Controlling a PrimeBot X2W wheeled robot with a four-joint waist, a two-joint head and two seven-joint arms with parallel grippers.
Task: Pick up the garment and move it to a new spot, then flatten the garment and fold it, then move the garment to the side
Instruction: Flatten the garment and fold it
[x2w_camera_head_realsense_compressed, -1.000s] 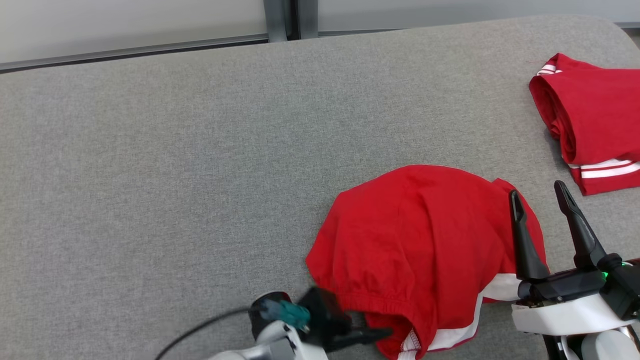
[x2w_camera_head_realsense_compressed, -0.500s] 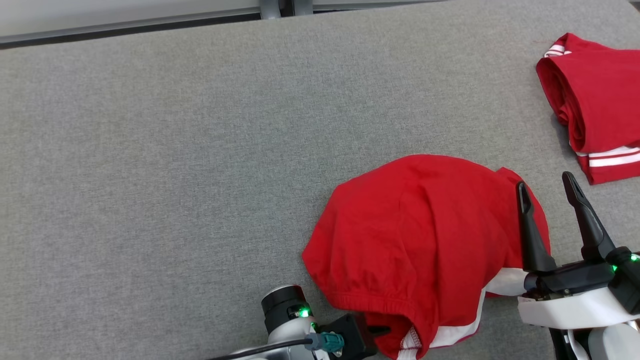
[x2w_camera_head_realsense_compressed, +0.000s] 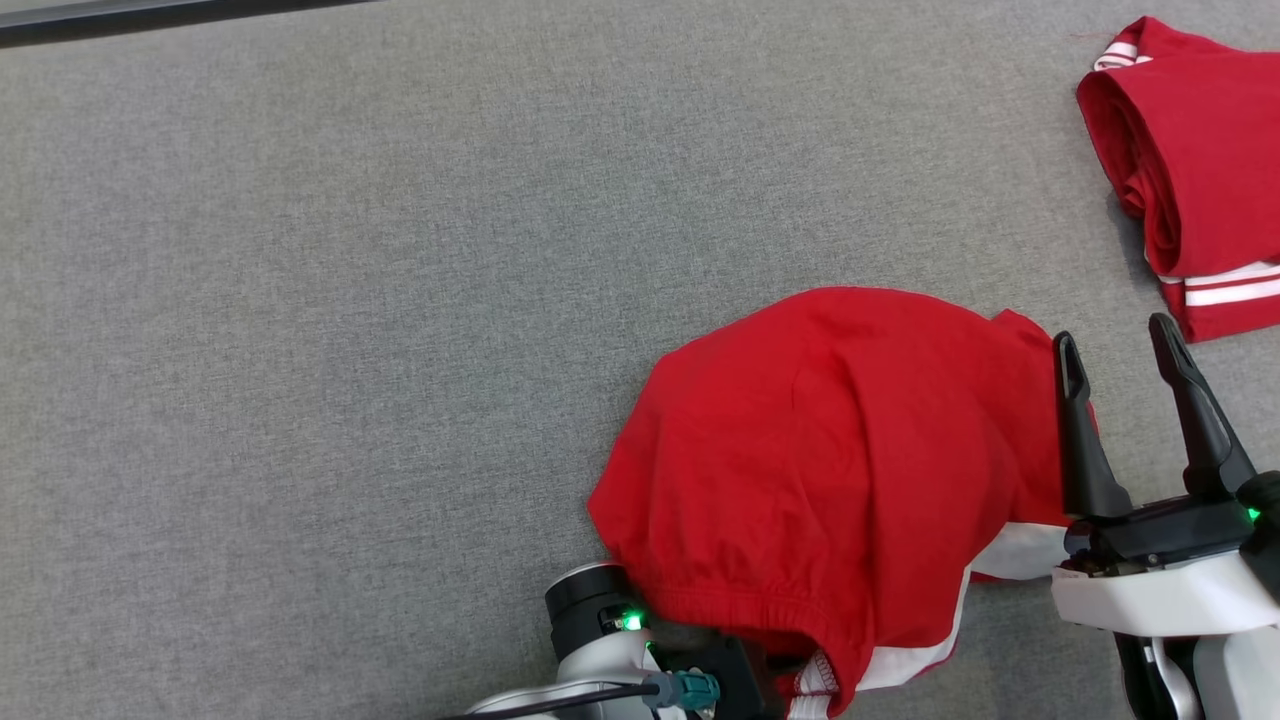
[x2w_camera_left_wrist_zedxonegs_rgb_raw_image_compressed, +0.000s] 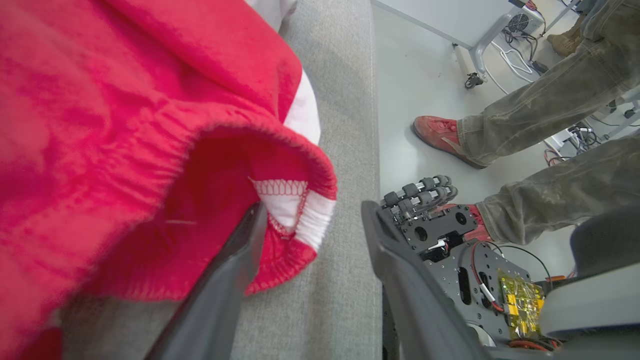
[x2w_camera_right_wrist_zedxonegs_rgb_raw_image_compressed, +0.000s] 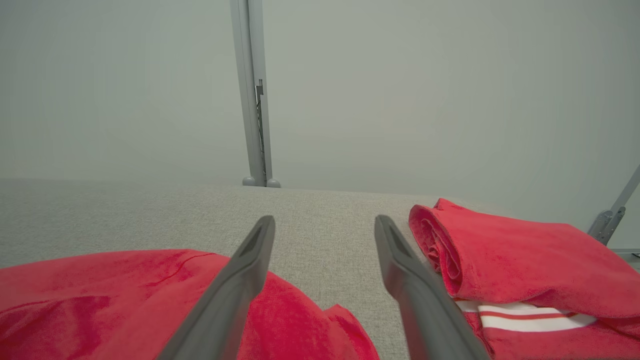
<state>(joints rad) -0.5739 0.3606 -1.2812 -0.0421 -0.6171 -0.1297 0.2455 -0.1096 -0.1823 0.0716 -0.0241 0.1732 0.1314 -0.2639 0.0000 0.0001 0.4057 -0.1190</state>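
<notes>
Over the last second the left claw (x2w_camera_left_wrist_zedxonegs_rgb_raw_image_compressed: 315, 207) has come down at the elastic waistband of the crumpled garment (x2w_camera_head_realsense_compressed: 830, 470), which lies near the bench's front edge, right of centre. Its jaws stand wide, one finger against the hem and perhaps just under it, with nothing gripped. The right claw (x2w_camera_head_realsense_compressed: 1112, 332) hovers just as wide and empty at the garment's right edge, so the pick-up looks about to begin, well clear of the folded red pile (x2w_camera_head_realsense_compressed: 1200, 150) at far right.
</notes>
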